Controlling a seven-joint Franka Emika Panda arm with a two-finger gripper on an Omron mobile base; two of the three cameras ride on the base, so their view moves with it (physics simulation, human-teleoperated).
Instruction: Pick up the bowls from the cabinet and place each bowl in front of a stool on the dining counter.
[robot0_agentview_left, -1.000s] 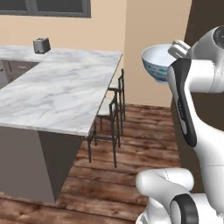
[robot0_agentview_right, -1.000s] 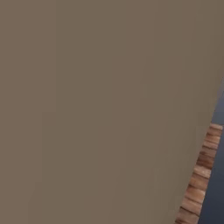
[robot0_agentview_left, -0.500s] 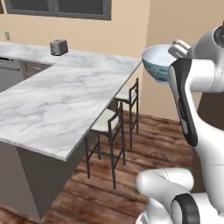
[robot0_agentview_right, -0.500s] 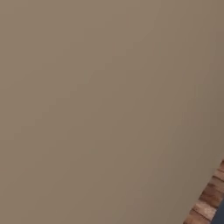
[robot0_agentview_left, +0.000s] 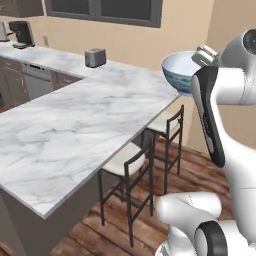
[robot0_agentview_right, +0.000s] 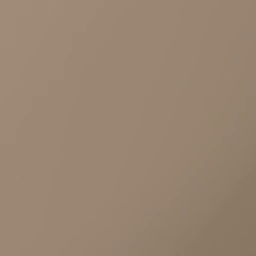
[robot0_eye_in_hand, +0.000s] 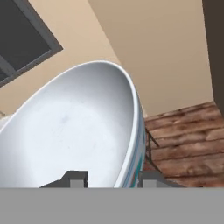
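A white bowl (robot0_agentview_left: 181, 71) with a blue-teal pattern outside hangs in the air at the upper right of the left base view, above the far end of the dining counter (robot0_agentview_left: 75, 120). My gripper (robot0_agentview_left: 204, 54) is shut on its rim. In the hand view the bowl (robot0_eye_in_hand: 74, 131) fills the left, its rim between my gripper (robot0_eye_in_hand: 113, 178) fingertips, one inside and one outside. Two stools (robot0_agentview_left: 131, 160) with cream seats and black legs stand tucked under the counter's right edge. The cabinet is out of view.
A toaster (robot0_agentview_left: 95, 57) sits at the far end of the marble top, and a coffee machine (robot0_agentview_left: 20, 33) stands at the back left. A dark window (robot0_agentview_left: 105, 9) runs along the beige wall. Wooden floor (robot0_agentview_left: 200, 165) lies right of the stools. A plain brown surface (robot0_agentview_right: 128, 128) is close in the right base view.
The whole left base view has shifted: the base has moved, and the dining counter and stools now stand closer and further right. The bowl stays in my gripper in the same place.
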